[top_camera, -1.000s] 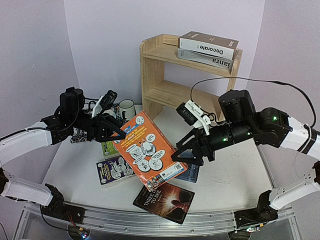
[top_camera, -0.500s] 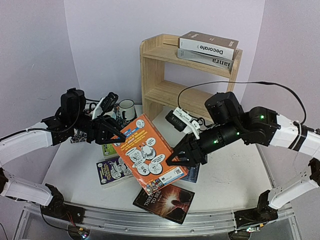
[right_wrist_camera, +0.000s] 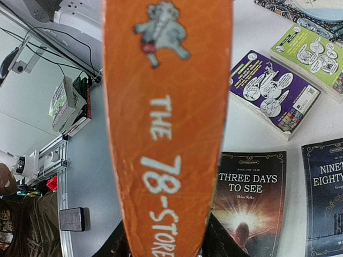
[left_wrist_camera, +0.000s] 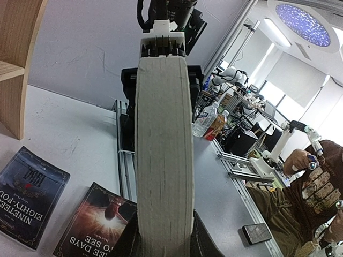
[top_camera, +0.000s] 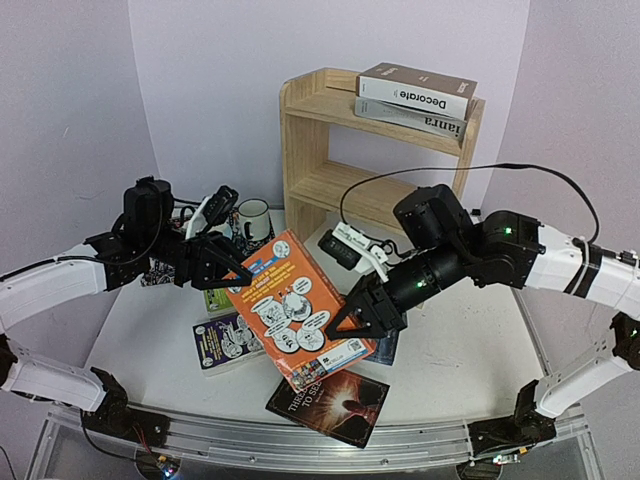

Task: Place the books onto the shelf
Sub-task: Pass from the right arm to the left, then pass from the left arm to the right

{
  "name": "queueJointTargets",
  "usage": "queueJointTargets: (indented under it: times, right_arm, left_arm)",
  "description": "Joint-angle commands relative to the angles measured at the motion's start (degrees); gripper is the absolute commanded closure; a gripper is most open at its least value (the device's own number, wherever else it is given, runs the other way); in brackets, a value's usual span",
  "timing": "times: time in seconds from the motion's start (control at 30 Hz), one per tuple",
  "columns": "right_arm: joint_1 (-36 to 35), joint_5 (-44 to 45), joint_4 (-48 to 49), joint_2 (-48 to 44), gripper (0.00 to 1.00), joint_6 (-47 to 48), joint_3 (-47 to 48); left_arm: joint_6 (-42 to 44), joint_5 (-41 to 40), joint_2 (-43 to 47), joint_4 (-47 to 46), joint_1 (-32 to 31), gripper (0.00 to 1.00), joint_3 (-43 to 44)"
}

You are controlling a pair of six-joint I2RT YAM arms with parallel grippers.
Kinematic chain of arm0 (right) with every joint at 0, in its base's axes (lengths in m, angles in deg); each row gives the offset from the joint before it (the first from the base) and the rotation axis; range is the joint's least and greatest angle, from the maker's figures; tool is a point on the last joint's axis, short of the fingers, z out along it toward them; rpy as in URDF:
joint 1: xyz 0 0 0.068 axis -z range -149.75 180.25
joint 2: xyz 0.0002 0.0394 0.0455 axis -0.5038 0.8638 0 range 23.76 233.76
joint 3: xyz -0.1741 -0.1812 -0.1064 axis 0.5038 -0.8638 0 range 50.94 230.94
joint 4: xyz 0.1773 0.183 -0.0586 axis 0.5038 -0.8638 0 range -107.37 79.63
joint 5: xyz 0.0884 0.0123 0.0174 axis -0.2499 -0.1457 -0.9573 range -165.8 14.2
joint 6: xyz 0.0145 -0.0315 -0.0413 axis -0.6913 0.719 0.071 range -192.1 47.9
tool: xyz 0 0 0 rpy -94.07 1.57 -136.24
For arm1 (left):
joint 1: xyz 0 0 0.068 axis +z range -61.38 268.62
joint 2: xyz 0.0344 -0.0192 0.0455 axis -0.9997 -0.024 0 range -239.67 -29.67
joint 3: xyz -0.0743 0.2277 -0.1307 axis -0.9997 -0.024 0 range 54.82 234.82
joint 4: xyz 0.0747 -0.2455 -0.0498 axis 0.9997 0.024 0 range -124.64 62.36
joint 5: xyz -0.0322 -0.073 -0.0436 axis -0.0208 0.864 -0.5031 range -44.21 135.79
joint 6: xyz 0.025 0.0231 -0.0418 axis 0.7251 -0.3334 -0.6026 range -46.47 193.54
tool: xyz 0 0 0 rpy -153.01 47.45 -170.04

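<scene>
An orange cartoon paperback (top_camera: 297, 308) hangs tilted above the table (top_camera: 455, 350), in front of the pine shelf (top_camera: 296, 140). The left gripper (top_camera: 228, 268) pinches its page edge. The right gripper (top_camera: 358, 318) clamps its spine.

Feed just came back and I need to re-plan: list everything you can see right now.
shelf: one, light wood, back of the table
Decorate book: one, brown, flat on the shelf top
ianra book: one, grey, under Decorate
orange book: one, orange, in the air between both grippers
purple paperback: one, purple, flat on the table
green paperback: one, green, on the table beside the purple one
Nineteen Eighty-Four: one, dark blue, on the table near the shelf
Three Days to See: one, dark, near table edge
mug: one, white, left of the shelf
placemat: one, dark patterned, under the left arm
table: one, white
left gripper: black, shut on the orange book's upper corner
right gripper: black, shut on its lower edge
</scene>
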Motion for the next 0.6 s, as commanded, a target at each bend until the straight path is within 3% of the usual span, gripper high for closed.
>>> queueJointTargets:
  times: [0.0, 0.17, 0.57]
  right_arm:
    - [0.07, -1.9, -2.78, 1.07, 0.6, 1.46, 2.94]
    - [0.07, -3.93, -3.94, 1.33, 0.57, 1.86, 1.63]
    - [0.04, -6.76, -4.8, 1.78, 0.63, 1.64, -1.64]
  left_arm:
    - [0.84, 3.36, -0.91, 0.98, -0.33, 1.0, 4.38]
    - [4.94, 3.47, -2.58, 8.46, -0.48, 1.0, 6.25]
    - [12.39, 0.35, -4.5, 17.56, -4.14, 1.0, 8.89]
